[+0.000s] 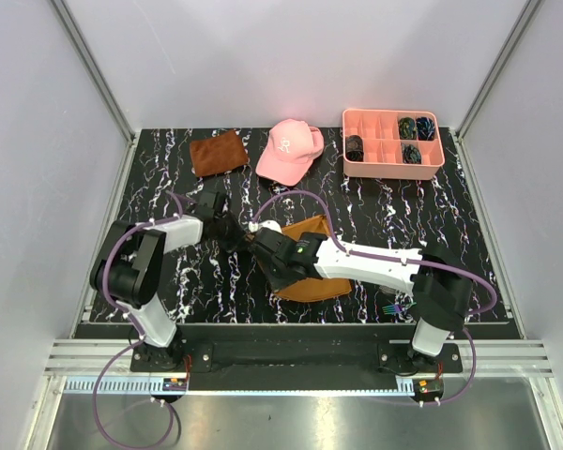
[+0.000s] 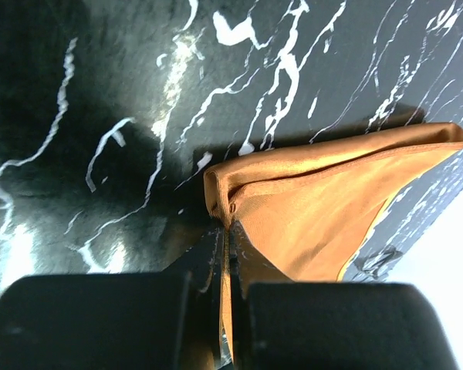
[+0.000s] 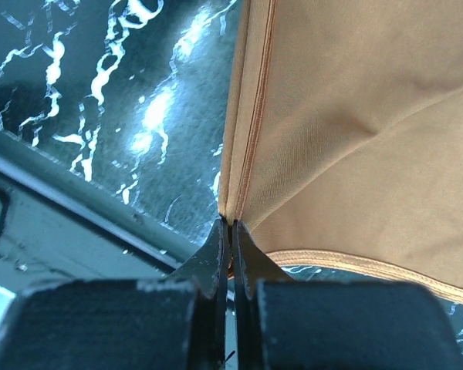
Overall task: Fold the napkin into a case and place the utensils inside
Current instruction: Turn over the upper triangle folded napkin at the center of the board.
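Note:
The orange-brown napkin (image 1: 310, 281) lies partly folded at the table's middle, mostly hidden under my right arm. My left gripper (image 1: 239, 234) is shut on a folded corner of the napkin (image 2: 309, 208), its jaws pressed on the cloth edge. My right gripper (image 1: 263, 255) is shut on another edge of the napkin (image 3: 355, 139), by its stitched hem. In the wrist views the gripper tips are low centre, left (image 2: 226, 231) and right (image 3: 231, 225). The iridescent utensils (image 1: 391, 307) lie near the front right; only a fork's tines show.
A pink cap (image 1: 289, 150) and a smaller rust-brown cloth (image 1: 217, 152) lie at the back. A pink compartment tray (image 1: 392, 167) with dark items stands at the back right. The table's front edge runs close in front of my right gripper.

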Tool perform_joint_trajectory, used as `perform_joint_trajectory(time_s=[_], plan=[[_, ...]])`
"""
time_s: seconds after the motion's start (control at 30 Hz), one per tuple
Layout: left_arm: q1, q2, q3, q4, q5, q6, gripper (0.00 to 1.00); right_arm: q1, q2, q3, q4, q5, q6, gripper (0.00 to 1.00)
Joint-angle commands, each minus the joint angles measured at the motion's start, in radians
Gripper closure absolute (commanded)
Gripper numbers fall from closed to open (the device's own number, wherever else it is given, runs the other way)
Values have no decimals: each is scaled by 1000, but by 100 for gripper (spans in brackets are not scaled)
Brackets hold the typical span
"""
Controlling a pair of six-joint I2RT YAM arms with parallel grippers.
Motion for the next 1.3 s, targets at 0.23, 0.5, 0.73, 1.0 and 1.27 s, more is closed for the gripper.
perform_joint_trajectory(time_s=[0.23,0.5,0.73,1.0,1.27], plan=[[248,-454,89,-266,-65,150,100,47,83,222,56,-169,-22,100],[518,-757,280,-532,-186,270,100,135,288,592,122,-444,6,100],[523,-759,324,-524,-175,292,100,152,253,412,497,-659,179,100],[201,-508,190,-276,-294,230,100,40,86,-89,862,-694,317,100],[-15,-195,216,-127,-343,140,100,-98,-10,-552,1016,-726,322,100]])
